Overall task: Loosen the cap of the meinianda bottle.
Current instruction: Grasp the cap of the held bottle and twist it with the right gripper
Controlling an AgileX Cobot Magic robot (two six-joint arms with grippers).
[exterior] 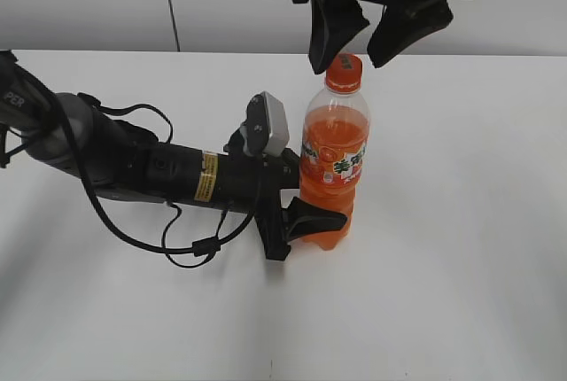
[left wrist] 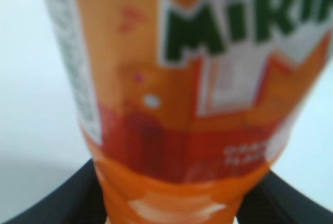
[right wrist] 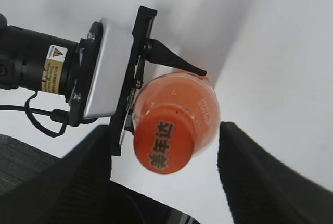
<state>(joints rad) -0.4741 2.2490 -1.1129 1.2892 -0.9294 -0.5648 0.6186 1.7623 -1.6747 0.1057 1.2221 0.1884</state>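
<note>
The left wrist view is filled by a blurred close-up of the meinianda bottle (left wrist: 197,94), its top and base cut off by the frame, so little more than the label's green lettering and the orange drink can be read there; only the dark inner edges of the left gripper's fingers (left wrist: 62,198) show at the bottom corners. The exterior view supplies what that one lacks: the bottle stands upright on the white table (exterior: 461,221), and the left gripper (exterior: 306,217) clamps its lower body from the left side, one finger wrapped across the front of the ribbed waist — the far finger is hidden behind the bottle. The right arm's upper part is cut off by the top edge of the exterior view. The right gripper (exterior: 354,40) hangs above with its jaws spread, one finger on each side of the cap (exterior: 345,66), and from here contact with the cap cannot be judged. The right wrist view looks down on the cap (right wrist: 164,146) and shows clear gaps between it and both dark fingers (right wrist: 255,172) — the cap sits about midway between them
</note>
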